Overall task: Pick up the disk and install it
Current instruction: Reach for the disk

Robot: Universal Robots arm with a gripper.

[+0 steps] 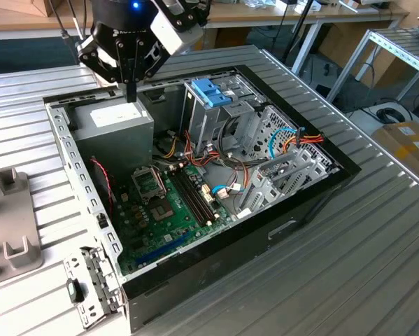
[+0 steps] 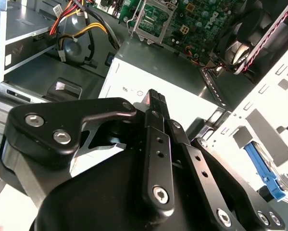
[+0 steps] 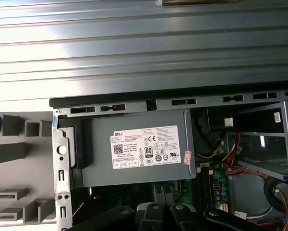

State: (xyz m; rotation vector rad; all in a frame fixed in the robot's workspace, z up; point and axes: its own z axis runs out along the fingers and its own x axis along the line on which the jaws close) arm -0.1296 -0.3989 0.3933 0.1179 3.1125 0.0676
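The disk is only partly in view. My gripper [image 1: 130, 93] hangs over the back corner of the open computer case [image 1: 303, 203], just above the grey power-supply box [image 1: 115, 124] with its white sticker. In the second wrist view the black fingers [image 2: 156, 98] are pressed together with nothing between them, pointing at that sticker [image 2: 127, 86]. In the first wrist view the same box [image 3: 134, 149] lies below the case's rear wall.
A metal drive cage with a blue handle [image 1: 210, 92] stands mid-case, wires beside it. The green motherboard [image 1: 167, 210] fills the floor. A grey slotted holder [image 1: 6, 231] sits at the exterior view's left. A blue strip [image 2: 264, 171] shows past the case wall.
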